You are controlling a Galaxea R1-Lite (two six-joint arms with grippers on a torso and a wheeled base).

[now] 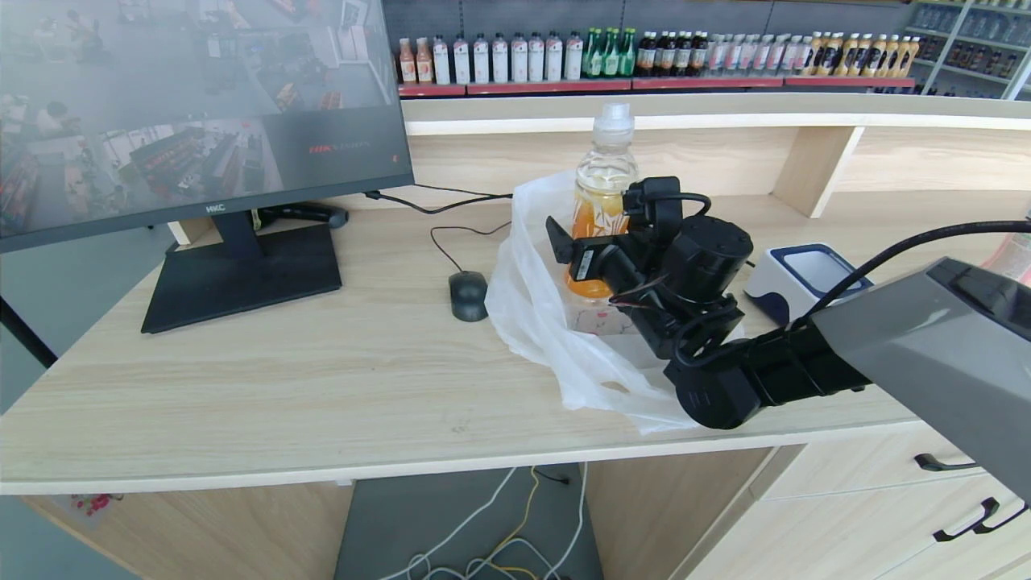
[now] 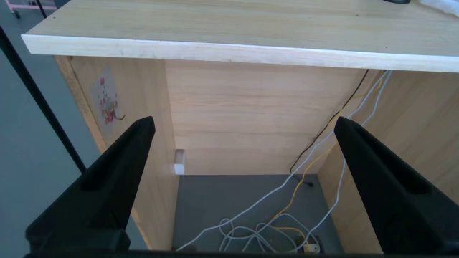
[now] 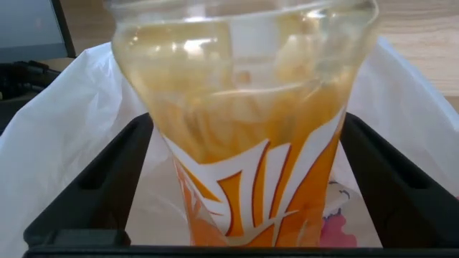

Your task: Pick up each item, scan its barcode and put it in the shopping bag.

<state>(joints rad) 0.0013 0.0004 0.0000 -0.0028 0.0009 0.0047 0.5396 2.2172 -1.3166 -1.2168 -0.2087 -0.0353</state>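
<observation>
A clear bottle point(image 1: 600, 189) with a white cap and orange label stands upright inside the white shopping bag point(image 1: 527, 322) on the wooden counter. My right gripper point(image 1: 600, 229) is around the bottle's lower half, its fingers point(image 1: 561, 239) spread wide with gaps on both sides. In the right wrist view the bottle point(image 3: 251, 143) sits between the open right gripper point(image 3: 247, 125), with the bag point(image 3: 64, 107) behind it. A pink-printed item point(image 3: 337, 215) lies at the bag's bottom. My left gripper point(image 2: 244, 122) hangs open and holding nothing below the counter's front edge point(image 2: 237, 50).
A white and blue barcode scanner point(image 1: 805, 278) stands right of the bag. A mouse point(image 1: 468, 294) lies left of it, with a monitor point(image 1: 201, 105) and a black handheld scanner point(image 1: 306, 213) farther left. Cables point(image 2: 265, 229) lie under the counter. Drawers point(image 1: 886, 491) are at the lower right.
</observation>
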